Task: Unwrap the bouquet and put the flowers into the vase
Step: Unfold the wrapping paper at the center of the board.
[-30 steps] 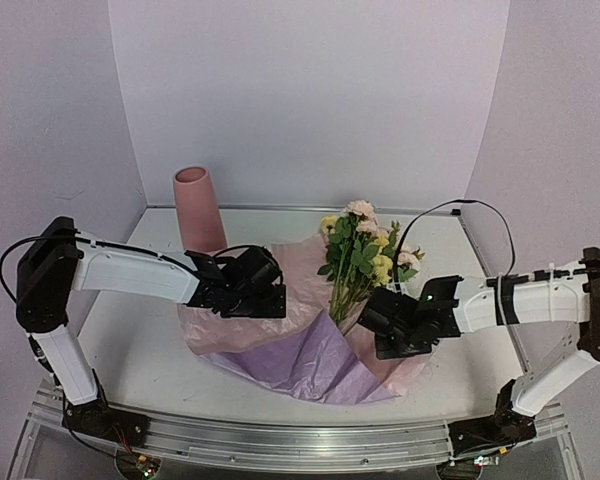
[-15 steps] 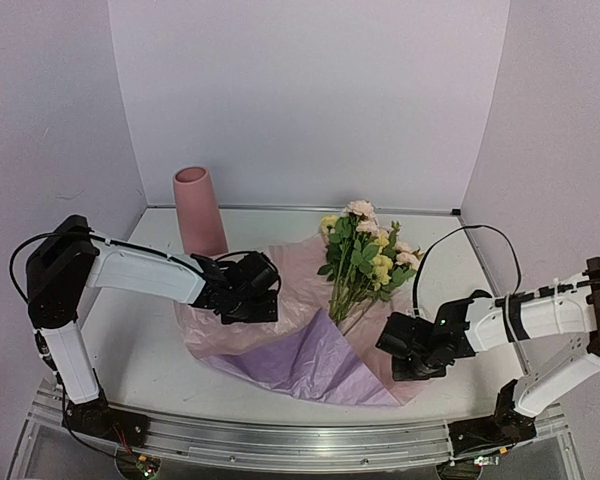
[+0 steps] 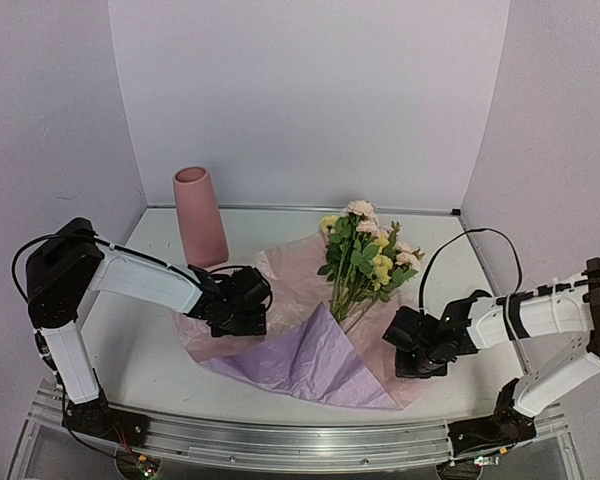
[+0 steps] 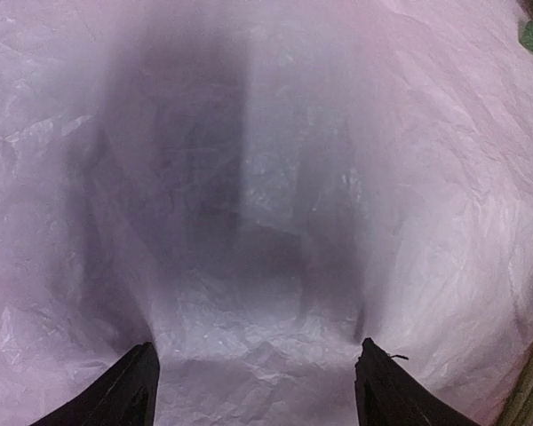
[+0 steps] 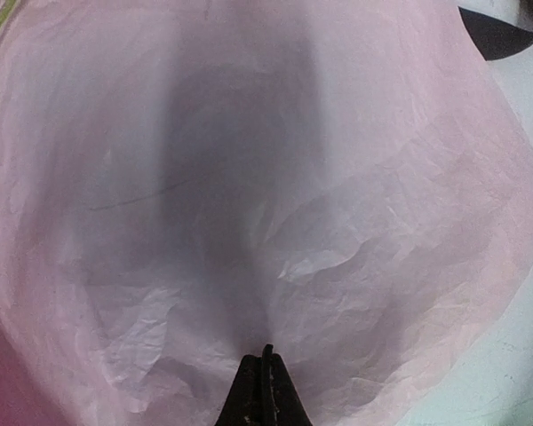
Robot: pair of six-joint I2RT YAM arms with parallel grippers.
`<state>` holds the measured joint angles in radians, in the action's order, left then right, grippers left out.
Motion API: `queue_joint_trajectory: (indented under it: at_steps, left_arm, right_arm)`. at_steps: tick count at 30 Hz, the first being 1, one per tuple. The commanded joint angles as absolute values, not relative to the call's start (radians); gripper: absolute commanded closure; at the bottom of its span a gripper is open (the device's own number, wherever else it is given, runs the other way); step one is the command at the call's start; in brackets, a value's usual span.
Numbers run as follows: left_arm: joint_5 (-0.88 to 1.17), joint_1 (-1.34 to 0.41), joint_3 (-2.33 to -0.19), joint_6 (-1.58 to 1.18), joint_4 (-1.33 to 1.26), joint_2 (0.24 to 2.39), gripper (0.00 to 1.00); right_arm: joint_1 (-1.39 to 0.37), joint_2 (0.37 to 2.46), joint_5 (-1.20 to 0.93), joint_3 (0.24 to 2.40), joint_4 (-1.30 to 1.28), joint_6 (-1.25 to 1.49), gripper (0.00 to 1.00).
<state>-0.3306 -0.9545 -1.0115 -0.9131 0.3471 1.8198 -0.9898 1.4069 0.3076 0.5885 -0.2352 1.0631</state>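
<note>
Robot lab test cell: plain pale-lilac panel walls (image 3: pixel 310 100) box in a white tabletop (image 3: pixel 130 345) on three sides, no other furnishings. A long aluminium rail (image 3: pixel 300 438) along the near edge carries two white-and-black robot arms, left (image 3: pixel 145 282) & right (image 3: pixel 550 312). There's a loose black cable (image 3: pixel 477 230) & small exposed electronics boards (image 3: pixel 142 464) by the bases.
</note>
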Motion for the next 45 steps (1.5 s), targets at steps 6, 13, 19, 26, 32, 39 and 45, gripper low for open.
queue_joint_trajectory:
  at_steps: [6,13,19,26,32,39,45]
  left_arm:
    - [-0.273,-0.933,-0.936,-0.983,0.333,1.790,0.22]
    - [-0.225,-0.934,-0.886,-1.018,0.333,1.766,0.22]
    - [-0.212,-0.937,-0.819,-1.083,0.334,1.693,0.20]
    - [-0.201,-0.953,-0.831,-1.074,0.334,1.629,0.14]
    - [-0.213,-0.948,-0.921,-0.989,0.334,1.548,0.10]
    - [-0.191,-0.907,-1.072,-0.892,0.336,1.606,0.21]
    - [-0.176,-0.863,-1.169,-0.849,0.332,1.707,0.51]
  right_arm:
    - [-0.861,1.331,0.189,0.491,-0.189,0.994,1.00]
    - [-0.783,1.312,0.136,0.460,-0.152,0.989,0.99]
    - [-0.725,1.335,0.142,0.474,-0.152,0.992,0.99]
    - [-0.692,1.367,0.204,0.542,-0.179,0.987,1.00]
    - [-0.691,1.250,0.237,0.577,-0.190,0.930,0.99]
    - [-0.691,1.249,0.223,0.660,-0.193,0.843,0.99]
    - [-0.690,1.341,0.223,0.764,-0.193,0.799,0.98]
